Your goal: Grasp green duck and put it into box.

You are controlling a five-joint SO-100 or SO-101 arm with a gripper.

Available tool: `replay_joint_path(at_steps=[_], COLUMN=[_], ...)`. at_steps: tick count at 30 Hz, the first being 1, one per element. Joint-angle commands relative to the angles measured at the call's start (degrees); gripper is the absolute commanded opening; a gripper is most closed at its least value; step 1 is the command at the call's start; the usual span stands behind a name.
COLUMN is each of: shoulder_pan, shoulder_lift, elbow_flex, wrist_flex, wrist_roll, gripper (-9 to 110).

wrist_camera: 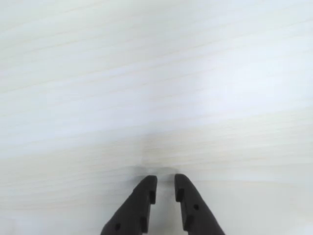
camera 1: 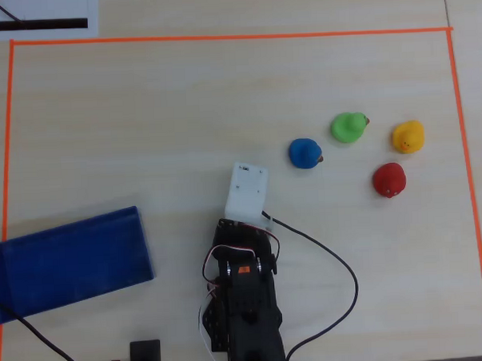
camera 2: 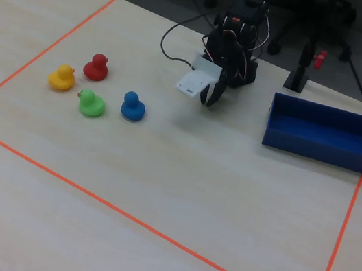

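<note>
While you look through the wrist view, your pincer [wrist_camera: 166, 188] sits at the bottom edge with its two dark fingers nearly together, only a thin slit between them, and nothing held; below it lies bare pale surface [wrist_camera: 156, 88] and no duck at all. So you are at the very start: the reach has not begun.

Going outward in the overhead view, the arm [camera 1: 245, 300] is folded near the bottom middle, its white block pointing up the frame. The box [camera 1: 69, 264] lies to its left, close by and empty as far as the fixed view shows. Further off, up and to the right, stand four ducks in a loose cluster: the blue duck [camera 1: 305, 154] nearest the arm, the green duck [camera 1: 349, 127] just beyond it, then the red duck [camera 1: 389, 180] and the yellow duck [camera 1: 408, 136] furthest right. All four stand apart, none touching.

Your next move, as I judge it, calls for spreading the fingers, swinging right and reaching out past the blue one, then coming down over the green one from above. Blue sits close on the near side, so a low sweeping approach risks nudging it.
</note>
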Motion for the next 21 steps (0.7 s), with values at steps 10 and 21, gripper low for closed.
replay_joint_path(at_steps=[10,21], shoulder_pan=[0.44,-1.58], shoulder_lift=[-0.44,-0.44], elbow_flex=[-0.26,-0.26], wrist_flex=[1.32,1.23], wrist_roll=[-0.35,0.09], gripper=[2,0])
